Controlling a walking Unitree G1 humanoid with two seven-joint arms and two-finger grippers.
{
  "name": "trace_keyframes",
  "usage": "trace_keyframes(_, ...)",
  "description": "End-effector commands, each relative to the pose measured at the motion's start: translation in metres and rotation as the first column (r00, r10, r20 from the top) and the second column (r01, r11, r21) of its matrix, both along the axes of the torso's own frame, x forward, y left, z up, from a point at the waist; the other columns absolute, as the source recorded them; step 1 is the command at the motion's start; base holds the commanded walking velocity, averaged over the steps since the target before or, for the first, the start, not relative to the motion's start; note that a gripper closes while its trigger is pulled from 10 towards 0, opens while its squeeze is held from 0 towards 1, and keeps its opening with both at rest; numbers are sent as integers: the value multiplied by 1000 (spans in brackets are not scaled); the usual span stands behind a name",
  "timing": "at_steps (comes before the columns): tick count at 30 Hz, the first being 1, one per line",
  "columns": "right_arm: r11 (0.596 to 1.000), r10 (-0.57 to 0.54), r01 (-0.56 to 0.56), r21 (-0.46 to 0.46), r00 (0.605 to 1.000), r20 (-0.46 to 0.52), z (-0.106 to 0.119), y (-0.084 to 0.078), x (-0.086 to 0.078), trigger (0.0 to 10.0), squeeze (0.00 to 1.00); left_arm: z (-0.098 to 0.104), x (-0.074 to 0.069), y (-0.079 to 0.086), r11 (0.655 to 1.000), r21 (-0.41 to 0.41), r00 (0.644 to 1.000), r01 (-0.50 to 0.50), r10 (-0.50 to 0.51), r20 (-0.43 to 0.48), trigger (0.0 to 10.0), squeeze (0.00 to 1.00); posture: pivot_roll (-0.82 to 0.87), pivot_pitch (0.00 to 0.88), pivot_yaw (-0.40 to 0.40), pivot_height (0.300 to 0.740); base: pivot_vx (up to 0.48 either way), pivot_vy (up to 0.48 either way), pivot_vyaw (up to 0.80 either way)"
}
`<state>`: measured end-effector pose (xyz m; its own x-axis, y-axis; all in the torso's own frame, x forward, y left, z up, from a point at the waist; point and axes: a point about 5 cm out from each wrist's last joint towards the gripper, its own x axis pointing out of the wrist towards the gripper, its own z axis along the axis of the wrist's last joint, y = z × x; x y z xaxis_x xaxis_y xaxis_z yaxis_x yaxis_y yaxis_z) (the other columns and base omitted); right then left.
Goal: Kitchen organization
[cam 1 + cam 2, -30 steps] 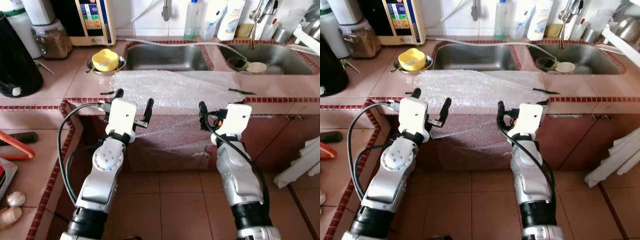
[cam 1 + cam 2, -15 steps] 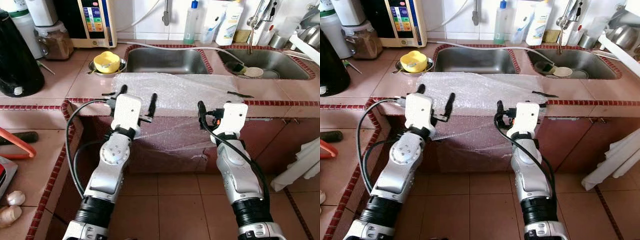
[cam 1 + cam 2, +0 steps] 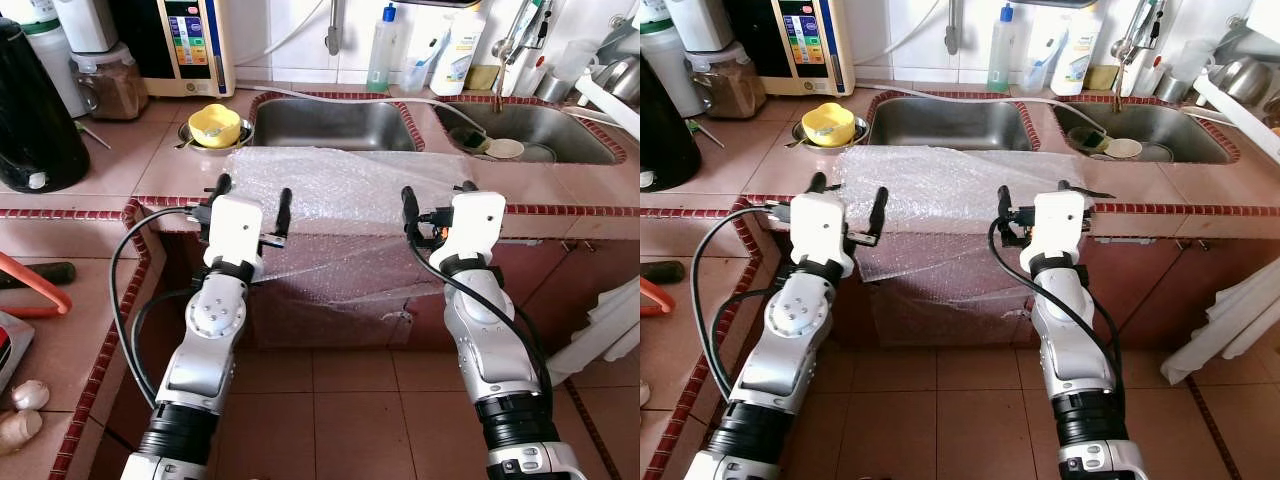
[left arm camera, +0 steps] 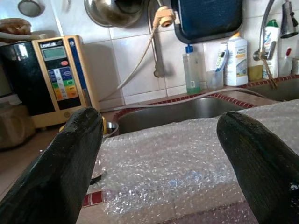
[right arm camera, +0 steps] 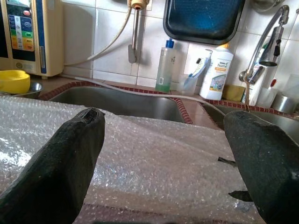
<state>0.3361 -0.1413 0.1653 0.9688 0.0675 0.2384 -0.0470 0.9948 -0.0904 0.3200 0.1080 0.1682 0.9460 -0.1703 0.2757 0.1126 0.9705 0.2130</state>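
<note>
Both sets of jaws are held wide apart with nothing gripped. The left gripper and the right gripper are raised level with the worktop edge, pointed at the bubble wrap. The sheet lies just ahead of both, spread over the worktop and draped down the cabinet front below them.

The film is judged thin and slippery: if the jaws are closed only on its top layer, or on one side sooner than the other, it may be torn, bunched or slid off the edge. A push too far forward may knock the yellow cup beyond the left gripper.

In the wrist views the fingers are seen astride the sheet, with a dark tray hung above the sink. The head views alone show the hanging drape and the floor.
</note>
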Motion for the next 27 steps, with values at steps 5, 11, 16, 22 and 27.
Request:
trace_keyframes(5, 1000, 1, -1, 5, 1000, 16, 6, 2, -4, 10000, 0, 2, -1, 1, 1000, -1, 1000, -12, 12, 3, 10000, 0, -46, 60, -25, 740, 0, 0, 0)
trace_keyframes(11, 1000, -4, 4, 8, 1000, 28, 11, -1, -9, 10000, 0, -3, -3, 10, 999, -23, 999, -47, 46, -24, 10000, 0, -55, 87, -35, 740, 0, 0, 0)
trace_keyframes(16, 1000, 6, -6, -1, 1000, 28, 15, -3, -14, 10000, 0, -4, -5, 10, 997, -51, 998, -50, 48, -37, 10000, 0, -60, 99, -49, 740, 0, -202, 0)
trace_keyframes(22, 1000, 21, -21, -7, 999, 31, 21, -1, -14, 10000, 0, -5, -6, 11, 997, -54, 998, -57, 55, -43, 10000, 0, -57, 101, -60, 740, 0, -322, 0)
trace_keyframes(27, 1000, 25, -25, -11, 999, 33, 23, 0, -14, 10000, 0, -5, -6, 12, 997, -54, 998, -57, 54, -45, 10000, 0, -50, 101, -61, 740, 0, -322, 0)
